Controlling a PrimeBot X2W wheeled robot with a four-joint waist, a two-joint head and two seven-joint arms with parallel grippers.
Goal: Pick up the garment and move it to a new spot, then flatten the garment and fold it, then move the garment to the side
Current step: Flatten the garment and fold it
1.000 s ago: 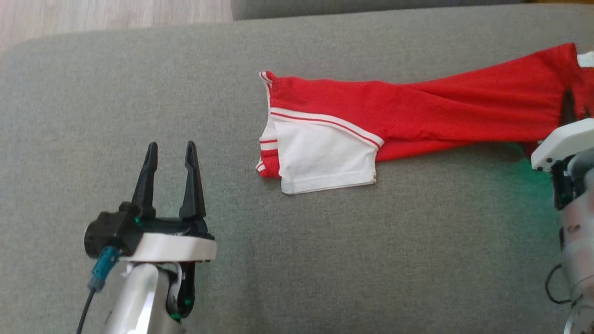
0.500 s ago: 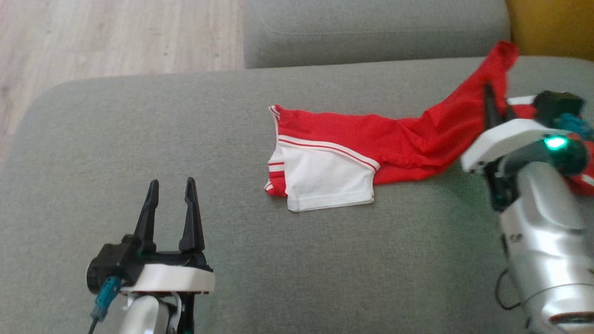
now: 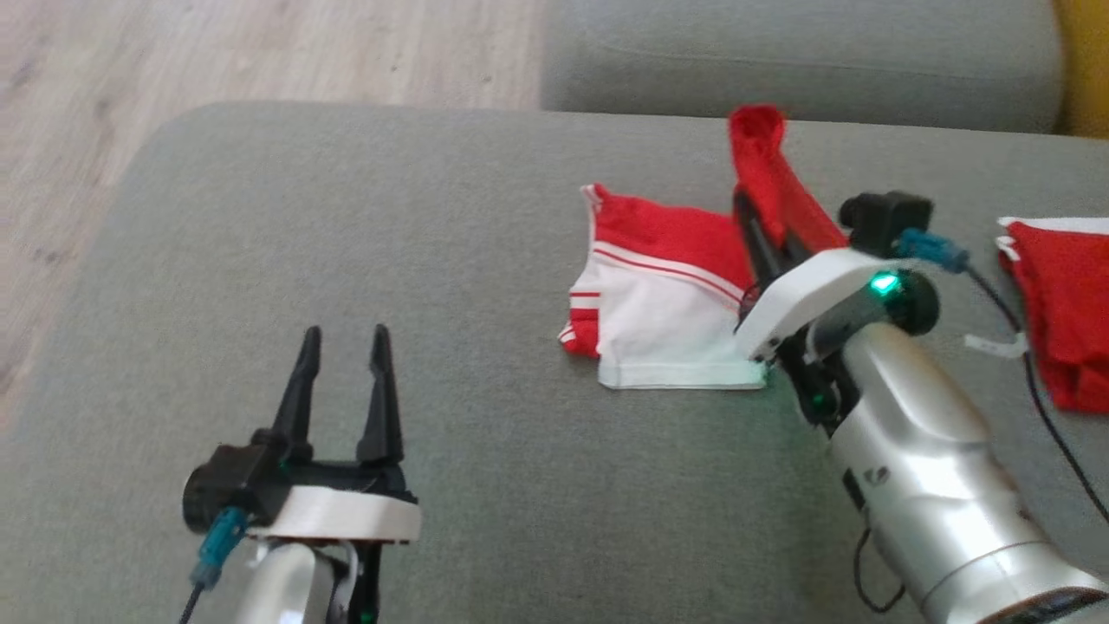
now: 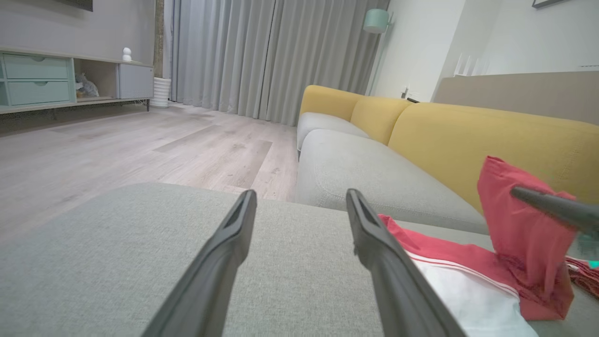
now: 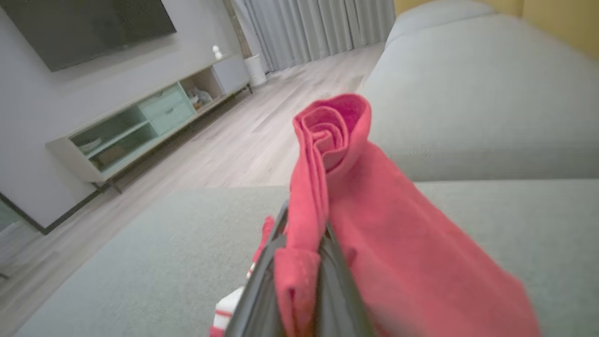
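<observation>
Head view: the garment (image 3: 658,299), red with a white striped panel, lies on the grey cushion (image 3: 364,217) right of centre, and one red end is lifted above it. The right gripper (image 3: 756,238) is clenched on that raised end. The left gripper (image 3: 342,373) hovers at lower left, well apart from the cloth, fingers spread and empty. A second red piece (image 3: 1070,303) sits at the right edge; we cannot tell whether it belongs to the same garment. Left wrist view: the spread fingers point over bare cushion, with the garment low at the right and its red flap hanging from the other arm's finger. Right wrist view: the fingers pinch several layers of red cloth, which rolls over above the tips. Judgement: light, soft knit with no stiffness, so it sags and bunches wherever unsupported. We think hems and corners give the best hold, two points at once, for flattening.
</observation>
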